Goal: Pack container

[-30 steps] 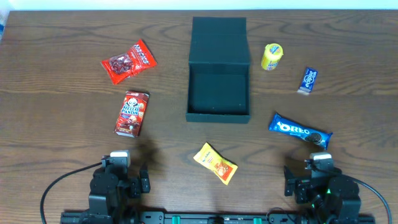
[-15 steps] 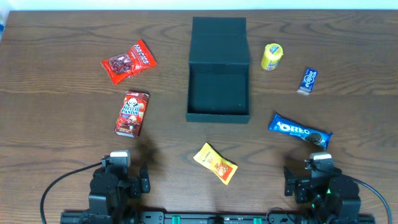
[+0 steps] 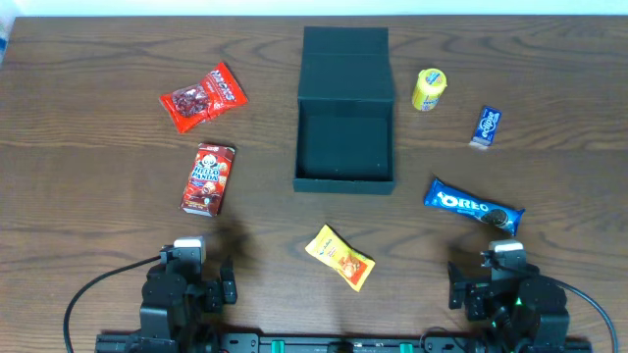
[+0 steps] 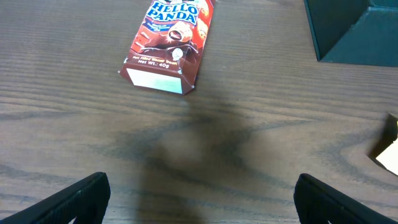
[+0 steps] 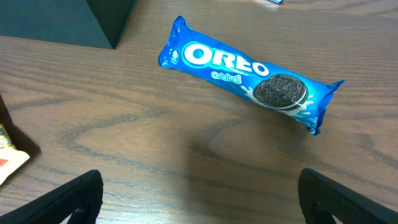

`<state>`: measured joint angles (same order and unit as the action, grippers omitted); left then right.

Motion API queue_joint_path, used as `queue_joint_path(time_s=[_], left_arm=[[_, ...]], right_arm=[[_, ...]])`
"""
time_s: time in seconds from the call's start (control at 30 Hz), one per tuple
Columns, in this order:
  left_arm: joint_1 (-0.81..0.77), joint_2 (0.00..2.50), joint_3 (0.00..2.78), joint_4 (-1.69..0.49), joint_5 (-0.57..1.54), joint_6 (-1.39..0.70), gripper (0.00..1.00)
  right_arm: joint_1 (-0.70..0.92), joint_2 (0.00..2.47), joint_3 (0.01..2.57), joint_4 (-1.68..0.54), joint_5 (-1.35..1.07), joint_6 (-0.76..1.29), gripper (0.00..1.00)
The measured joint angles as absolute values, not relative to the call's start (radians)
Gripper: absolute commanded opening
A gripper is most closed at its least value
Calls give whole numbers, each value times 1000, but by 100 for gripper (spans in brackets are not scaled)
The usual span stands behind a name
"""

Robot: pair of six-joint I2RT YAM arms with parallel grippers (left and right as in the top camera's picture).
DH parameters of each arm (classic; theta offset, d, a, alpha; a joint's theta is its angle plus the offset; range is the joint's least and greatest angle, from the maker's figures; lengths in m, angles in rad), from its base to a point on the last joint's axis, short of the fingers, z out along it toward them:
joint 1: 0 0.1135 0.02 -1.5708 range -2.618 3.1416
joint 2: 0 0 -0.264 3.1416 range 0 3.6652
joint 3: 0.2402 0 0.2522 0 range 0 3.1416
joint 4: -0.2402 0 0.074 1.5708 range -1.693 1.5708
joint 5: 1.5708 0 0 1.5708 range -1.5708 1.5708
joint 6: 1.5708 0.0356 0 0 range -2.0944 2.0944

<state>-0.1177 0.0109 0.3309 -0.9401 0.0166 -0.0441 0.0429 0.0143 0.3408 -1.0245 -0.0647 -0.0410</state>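
Observation:
The dark teal container (image 3: pixel 344 175) stands open at the table's centre, its flap lid (image 3: pixel 345 64) folded back, its inside empty. Around it lie a red Hacks packet (image 3: pixel 203 97), a Hello Panda box (image 3: pixel 208 178) (image 4: pixel 171 42), a yellow snack packet (image 3: pixel 340 257), a yellow can (image 3: pixel 429 89), a small blue packet (image 3: pixel 487 126) and a blue Oreo pack (image 3: pixel 474 205) (image 5: pixel 249 74). My left gripper (image 4: pixel 200 198) is open and empty at the near left edge. My right gripper (image 5: pixel 199 196) is open and empty at the near right edge.
The wooden table (image 3: pixel 98 186) spreads between the items. A corner of the container shows in the left wrist view (image 4: pixel 348 31) and in the right wrist view (image 5: pixel 68 22). Both arm bases sit at the front edge.

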Motion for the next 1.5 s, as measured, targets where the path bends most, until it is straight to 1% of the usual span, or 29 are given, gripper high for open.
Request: queue_joint_path(time_s=[0.6,0.83,0.97,1.1,1.27,1.4,1.5], left_arm=[[-118,11,330,-937,8,-35,95],[-118,11,312,-900,1,-21,96],[-118,11,299,-807,51,-21,95],[-118,32,306,-765,131,-22,95],[-118,203,414,-767,181,-59,95],[-118,418,608,-797,215,-145,96],[-118,583,780,-864,260,-189,95]], right_arm=[[43,15,341,-1024,-65,-41,99],[43,15,341,-1024,-65,-41,99],[43,14,341,-1024,-65,-41,99],[43,14,341,-1025,-65,-41,99],[43,14,341,-1024,-65,-41,99],[43,12,340,-1024,-66,-41,99],[43,12,339,-1024,-67,-41,99]])
